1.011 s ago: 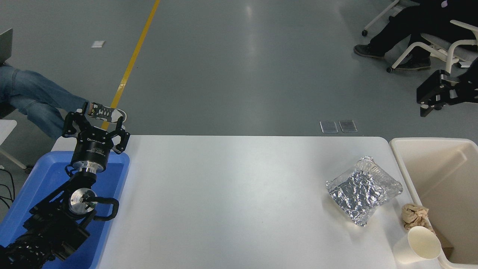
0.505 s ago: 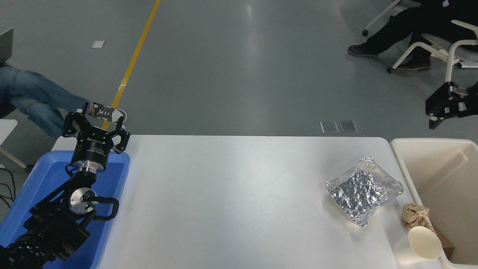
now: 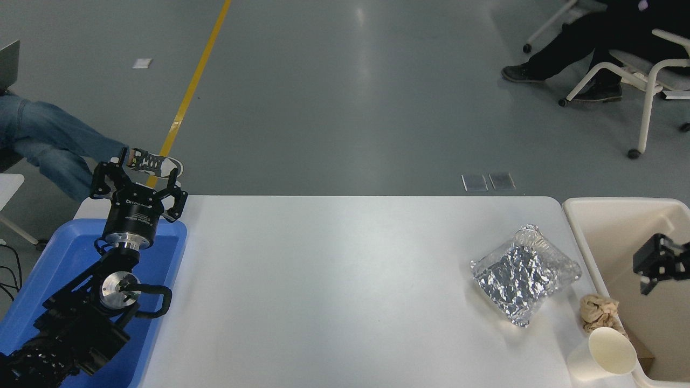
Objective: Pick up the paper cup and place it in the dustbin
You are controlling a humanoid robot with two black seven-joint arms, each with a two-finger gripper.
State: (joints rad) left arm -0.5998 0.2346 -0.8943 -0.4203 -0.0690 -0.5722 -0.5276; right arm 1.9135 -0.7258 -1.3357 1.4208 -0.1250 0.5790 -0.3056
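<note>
The white paper cup (image 3: 602, 355) stands upright at the table's front right corner, its cream mouth facing up against the dustbin's rim. The cream-beige dustbin (image 3: 578, 218) stands off the table's right edge. Only the tip of my right gripper (image 3: 654, 262) shows at the right edge, over the dustbin's inside, well behind and right of the cup. My left arm is parked at the lower left, its gripper (image 3: 136, 177) open and empty over the far end of a blue bin.
A crinkled silver foil packet (image 3: 525, 275) lies left of the dustbin, with a crumpled brown paper wad (image 3: 597, 311) between it and the cup. The blue bin (image 3: 59, 253) holds the table's left edge. People sit beyond the table at far left and far right.
My right gripper has come down from over the floor at the upper right to over the dustbin, and slid further toward the right edge. Cup and left arm have not moved.
</note>
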